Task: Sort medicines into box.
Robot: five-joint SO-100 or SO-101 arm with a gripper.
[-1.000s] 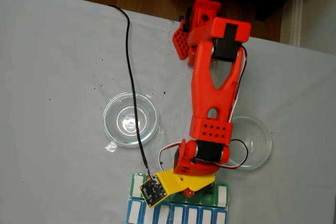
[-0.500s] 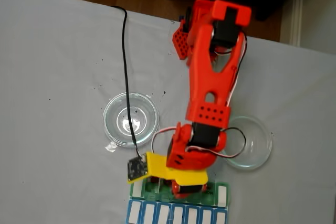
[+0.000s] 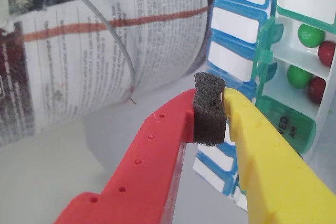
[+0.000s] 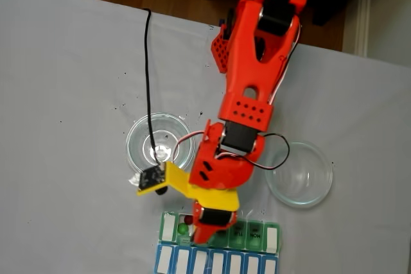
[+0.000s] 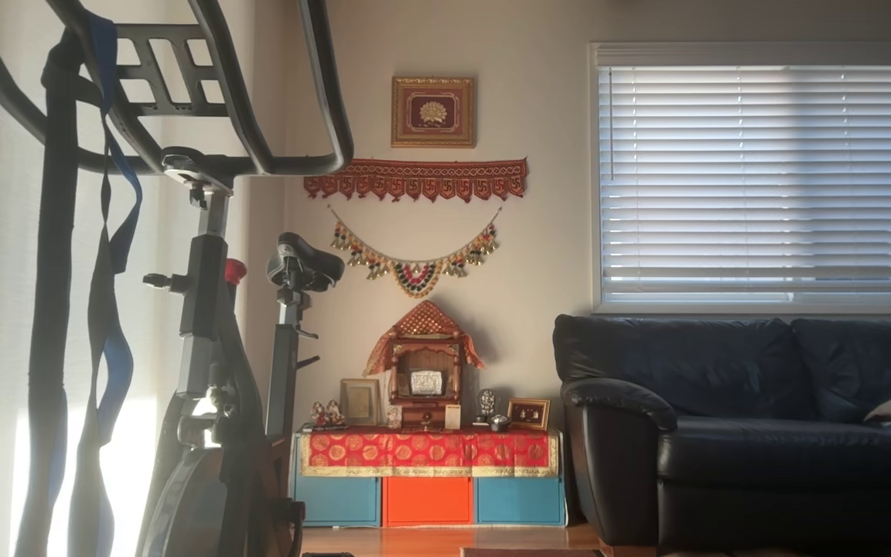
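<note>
While shut, jaws point(image 3: 224, 109) above box point(image 3: 294, 72).

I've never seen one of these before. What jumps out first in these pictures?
A bright orange-red robot arm stretches across a grey table in the fixed view, its red-and-yellow gripper closed over a green-lidded pill organizer. In the wrist view, small green and dark red balls sit in its open white compartments.

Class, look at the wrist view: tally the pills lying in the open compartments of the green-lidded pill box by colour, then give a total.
Green pills: 2
Red pills: 2
Total: 4
</note>
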